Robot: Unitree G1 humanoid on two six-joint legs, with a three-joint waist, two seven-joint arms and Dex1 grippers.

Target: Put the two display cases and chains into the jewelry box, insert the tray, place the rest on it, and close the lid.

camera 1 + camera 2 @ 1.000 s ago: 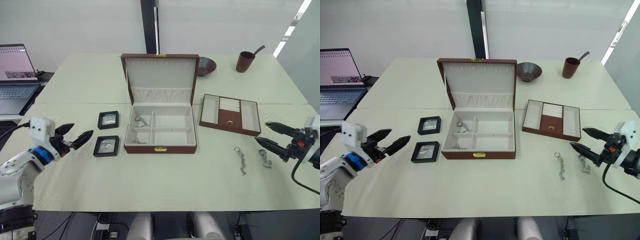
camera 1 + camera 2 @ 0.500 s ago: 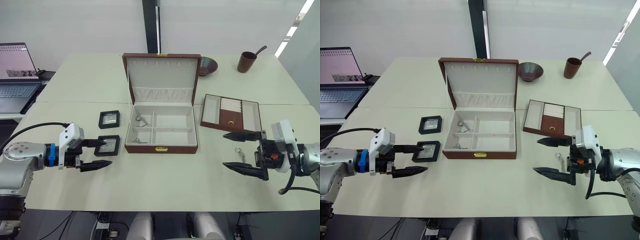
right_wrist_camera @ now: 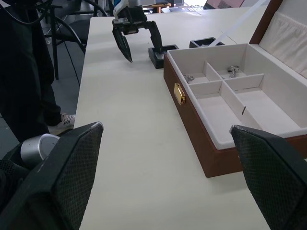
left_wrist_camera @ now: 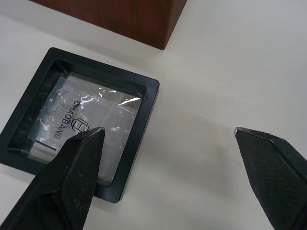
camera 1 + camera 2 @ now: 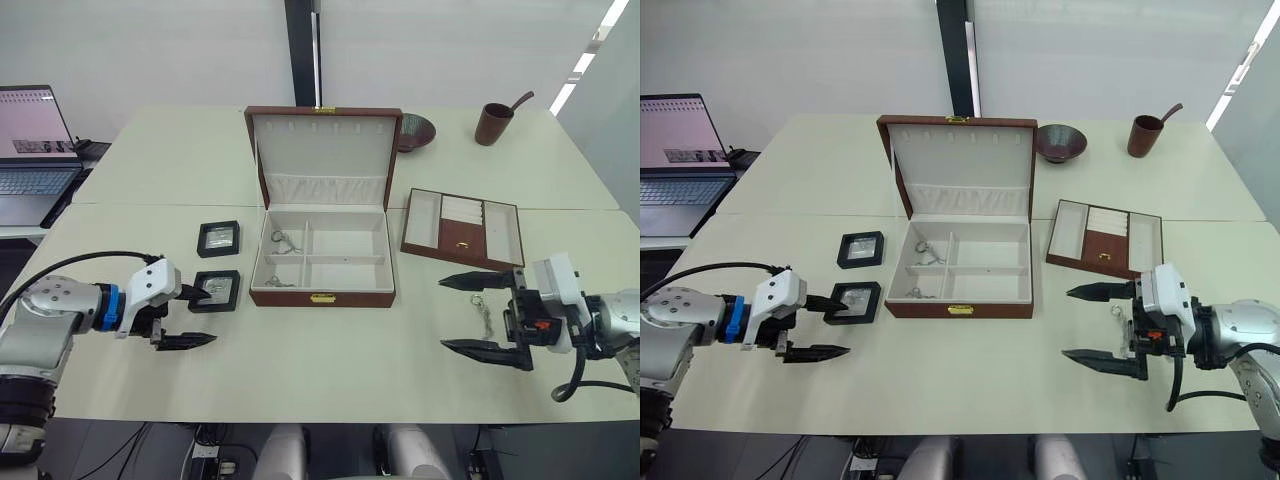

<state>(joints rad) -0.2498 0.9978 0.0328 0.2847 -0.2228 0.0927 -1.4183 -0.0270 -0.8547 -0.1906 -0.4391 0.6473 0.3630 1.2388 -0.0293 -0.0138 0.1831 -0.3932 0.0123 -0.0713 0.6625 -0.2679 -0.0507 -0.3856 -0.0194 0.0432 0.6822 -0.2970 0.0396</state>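
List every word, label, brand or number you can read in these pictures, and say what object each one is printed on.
"OHAOBANG", as far as the letters can be made out: printed on the clear window of the nearer display case, next to a small logo mark, under the left gripper.
Laptop screen: there is content, but too small to read.
Jewelry box, its lid and the tray: no lettering visible.

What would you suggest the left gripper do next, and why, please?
Probably lower and shut on the near display case. The left gripper is open, one finger over the case window, the other over bare table, and the case is still outside the open box.
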